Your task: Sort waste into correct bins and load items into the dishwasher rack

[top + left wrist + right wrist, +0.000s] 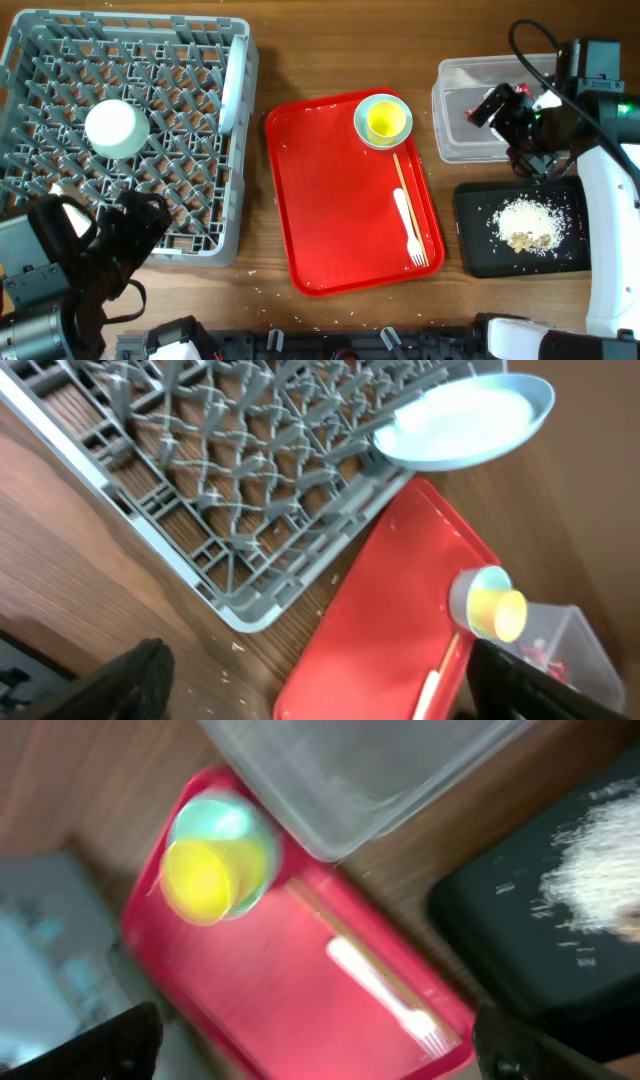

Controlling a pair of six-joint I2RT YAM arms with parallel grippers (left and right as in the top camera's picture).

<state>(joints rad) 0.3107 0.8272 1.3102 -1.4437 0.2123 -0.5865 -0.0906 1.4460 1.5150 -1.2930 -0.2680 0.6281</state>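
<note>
The grey dishwasher rack (60, 60) holds an upturned pale green bowl (117, 127) and a white plate (232, 95) standing on edge at its right side; the plate also shows in the left wrist view (460, 420). On the red tray (330, 200) a yellow cup (385, 121) sits in a light blue bowl (364, 108), with chopsticks (400, 175) and a white fork (409, 228) beside them. Rice scraps (525, 225) lie in the black tray (475, 250). My right gripper (490, 108) hovers open and empty over the clear tub (460, 140). My left gripper (125, 230) is open and empty at the rack's near corner. The napkin is not in view.
Something red (535, 652) shows inside the clear tub in the left wrist view. A few white crumbs lie on the wooden table (260, 290) in front of the rack. The right arm's cable loops above the tub.
</note>
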